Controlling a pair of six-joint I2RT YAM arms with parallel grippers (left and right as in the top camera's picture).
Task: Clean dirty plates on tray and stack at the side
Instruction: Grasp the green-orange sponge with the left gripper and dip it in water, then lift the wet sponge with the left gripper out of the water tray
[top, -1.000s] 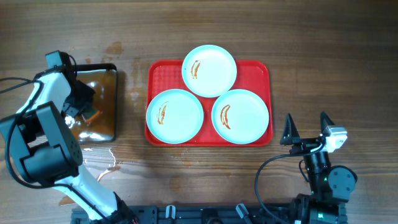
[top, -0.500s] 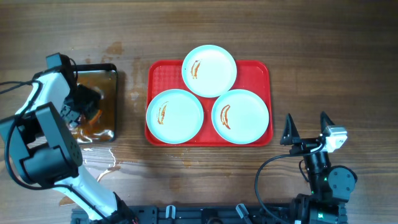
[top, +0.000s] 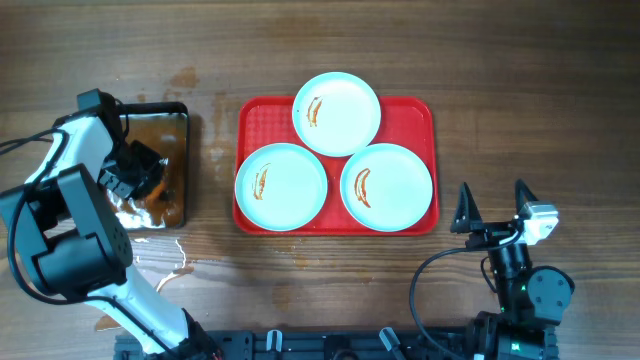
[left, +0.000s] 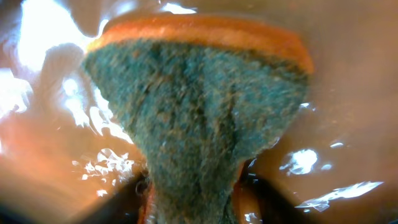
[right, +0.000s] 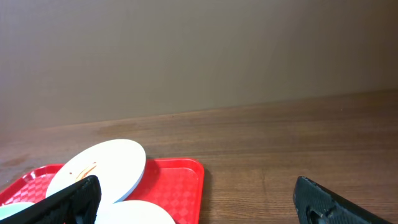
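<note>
Three pale plates with orange-brown sauce streaks lie on the red tray (top: 425, 115): one at the back (top: 337, 113), one front left (top: 281, 186), one front right (top: 387, 186). My left gripper (top: 145, 180) is over the dark pan (top: 178, 120) of brown liquid at the left, half open around a green and orange sponge (left: 199, 118). My right gripper (top: 493, 205) is open and empty, right of the tray's front corner. In the right wrist view the back plate (right: 99, 168) and the tray (right: 180, 180) show between its fingers (right: 196, 202).
The pan's brown liquid glints in the left wrist view. Spilled drops and wet streaks (top: 165, 265) lie on the wooden table in front of the pan. A stain (top: 185, 75) marks the wood behind it.
My left gripper has shifted slightly toward the front of the pan with the sponge. The right arm, tray and plates have not moved.
</note>
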